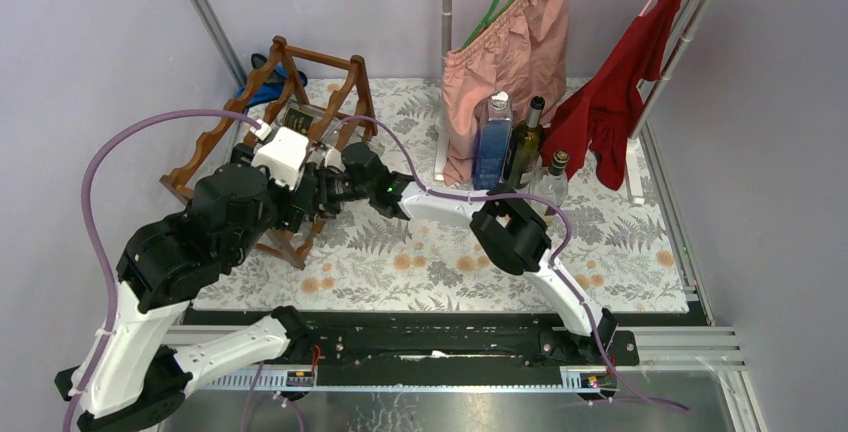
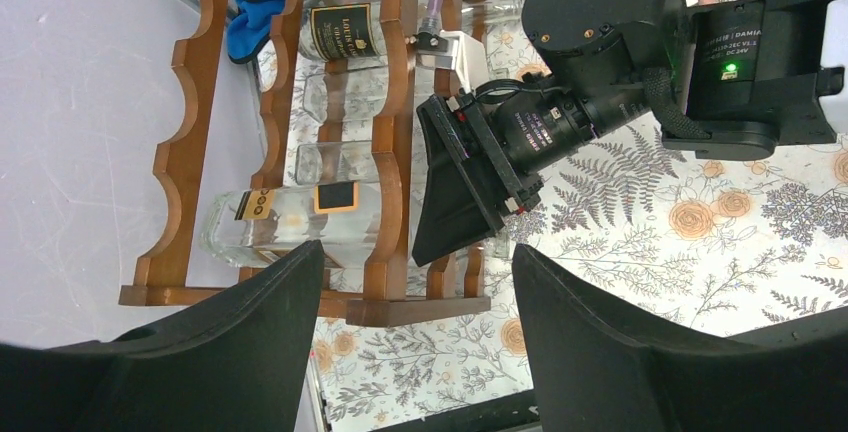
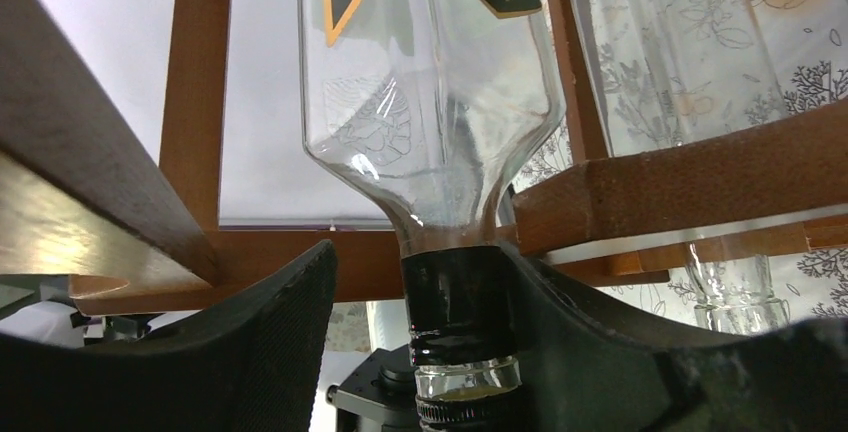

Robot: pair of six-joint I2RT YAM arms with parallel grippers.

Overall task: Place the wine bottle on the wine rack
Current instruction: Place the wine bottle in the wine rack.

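The wine rack [image 1: 215,142] [image 2: 395,102] [image 3: 190,102] is reddish-brown wood with scalloped rails and stands at the back left. A clear wine bottle [image 2: 300,217] [image 3: 430,102] with an orange-edged dark label lies across its rails. The bottle's black-foiled neck sticks out between the fingers of my right gripper [image 3: 425,252] [image 1: 335,187]. The right finger touches the neck and the left finger stands apart from it, so the jaws are open around it. My left gripper [image 2: 418,247] hovers open above the rack's end with nothing between its fingers.
A second bottle with a dark label [image 2: 345,32] lies higher on the rack. A blue bottle [image 1: 493,142], a dark green one [image 1: 525,142] and a small clear one [image 1: 552,180] stand at the back. Pink [image 1: 510,42] and red [image 1: 620,92] garments hang behind them.
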